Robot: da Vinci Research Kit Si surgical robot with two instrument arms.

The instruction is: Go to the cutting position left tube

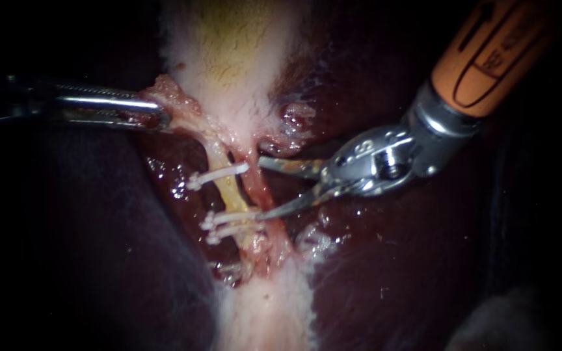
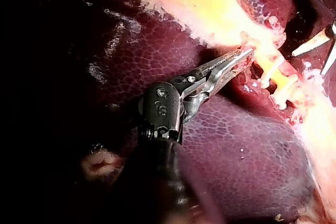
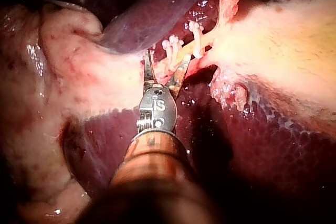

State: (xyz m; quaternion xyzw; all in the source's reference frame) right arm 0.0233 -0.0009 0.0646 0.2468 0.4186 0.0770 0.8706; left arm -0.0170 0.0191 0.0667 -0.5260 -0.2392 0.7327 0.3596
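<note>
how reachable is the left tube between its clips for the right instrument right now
Probably, but not freely: the right instrument, blades open, sits level with the gap between the clips, yet the reddish right tube lies between it and the yellowish left tube.

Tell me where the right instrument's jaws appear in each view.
Endoscope: right instrument, jaws open, centre, beside the clips.
Left wrist: right instrument beyond the clips, ahead of the left instrument.
Right wrist: right instrument, jaws at the clips.
Shared landmark: the white clips.
</note>
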